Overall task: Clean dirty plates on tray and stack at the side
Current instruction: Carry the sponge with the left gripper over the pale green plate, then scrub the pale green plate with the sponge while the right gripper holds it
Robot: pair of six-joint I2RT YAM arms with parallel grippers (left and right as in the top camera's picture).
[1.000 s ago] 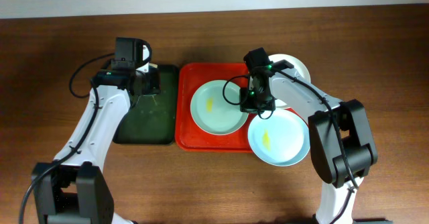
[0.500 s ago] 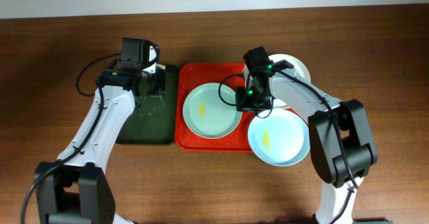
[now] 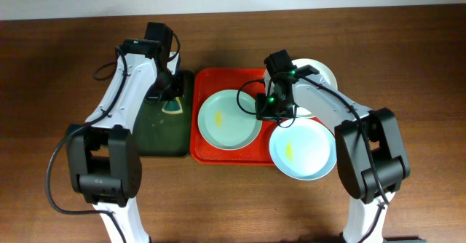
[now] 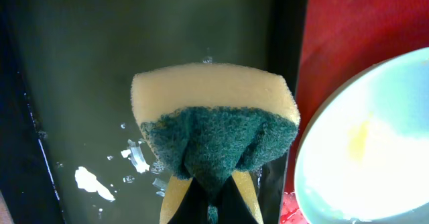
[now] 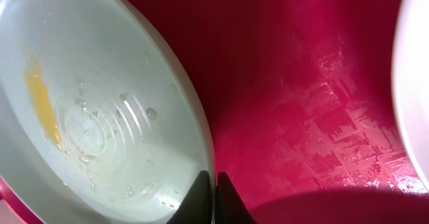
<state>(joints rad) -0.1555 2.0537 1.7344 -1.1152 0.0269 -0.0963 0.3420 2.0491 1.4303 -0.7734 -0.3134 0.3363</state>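
Leftward across the red tray [image 3: 240, 79] goes the mint green plate [image 3: 230, 119], which now lies nearer the tray's left rim than it did a second ago, while the left arm [image 3: 120, 105] has swung round and brought its sponge [image 3: 172, 106] up to the right edge of the dark green tray [image 3: 156, 137]. The left jaws are closed tight on the sponge [image 4: 214, 117], pinching its dark green scouring side so that the yellow foam bulges above them. It hangs over the wet dark green tray [image 4: 100, 49], where a few white flecks and drops show, with the red tray [image 4: 348, 23] and the mint green plate [image 4: 362, 157] just to its right. The right jaws are narrow and grip the right rim of the mint green plate [image 5: 87, 103], their tips meeting at its edge over the glossy red tray [image 5: 301, 83]. A yellow smear marks the plate's centre and water beads on it. The pale blue plate [image 3: 303, 148], also smeared yellow, sits at the tray's near right corner, partly over the rim and above the desk [image 3: 408, 54]. The white plate [image 3: 324, 74] lies at the far right corner, mostly hidden behind the right arm [image 3: 328, 105].
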